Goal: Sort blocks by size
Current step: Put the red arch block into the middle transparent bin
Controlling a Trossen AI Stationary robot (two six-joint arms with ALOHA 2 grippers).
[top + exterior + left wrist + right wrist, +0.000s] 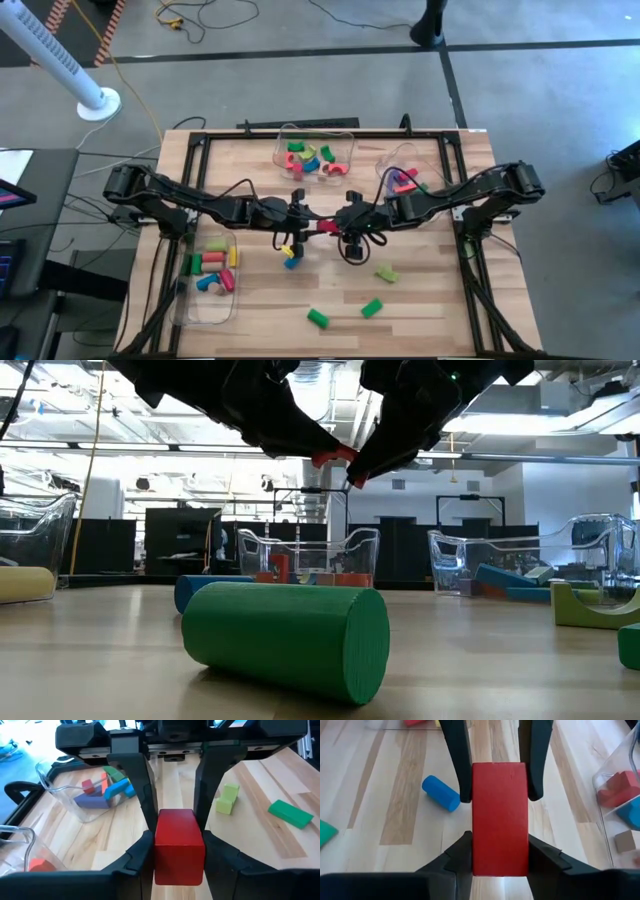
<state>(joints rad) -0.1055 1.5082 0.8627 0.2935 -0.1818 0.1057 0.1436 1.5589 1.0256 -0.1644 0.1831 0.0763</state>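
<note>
A red block (326, 227) hangs in the air over the middle of the table, between my two grippers, which meet tip to tip. My left gripper (177, 855) comes from the table's left and is shut on the block (179, 842). My right gripper (500, 855) comes from the table's right and is shut on the same block (499, 805). In the low view only a bit of the red block (333, 457) shows between the two dark hands. Other blocks lie loose on the table or in the clear bins. My left gripper pinches the red block's left end (161, 847) between its two fingers, on two opposite long sides. The fingers come from the table's left, slanting a little down, and lie along the block. The block is lifted clear of the table. My right gripper pinches the block's right end (481, 857) between its two fingers, on the same two long sides. The fingers come from the table's right, slanting down, along the block. Its fingertips stand close to the left gripper's fingertips (462, 780).
Clear bins with blocks stand at the far middle (316, 152), far right (410, 170) and near left (210, 280). Under the grippers lies a blue cylinder (441, 792). Green blocks lie toward the near edge (387, 273), (371, 308), (317, 318).
</note>
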